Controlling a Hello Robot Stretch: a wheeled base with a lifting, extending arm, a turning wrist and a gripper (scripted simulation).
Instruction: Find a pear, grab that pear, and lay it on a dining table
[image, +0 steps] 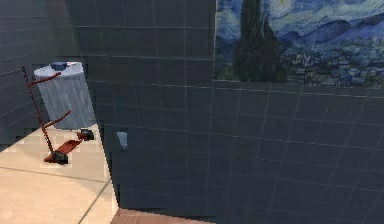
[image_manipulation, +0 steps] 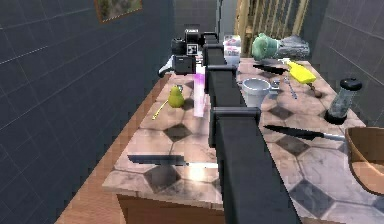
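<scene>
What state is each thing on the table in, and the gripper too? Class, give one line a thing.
pear, standing on the table, clear of the arm.
knife, lying flat near the table's near edge.
metal cup, upright, mouth up.
dark jar, upright.
arm, stretched out over the tabletop.
gripper, at the table's far end; cannot tell whether it holds anything.

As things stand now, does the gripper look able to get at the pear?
Probably yes. The pear lies on bare tabletop just beside the arm, nearer than the gripper; only a pink upright thing stands close.
</scene>
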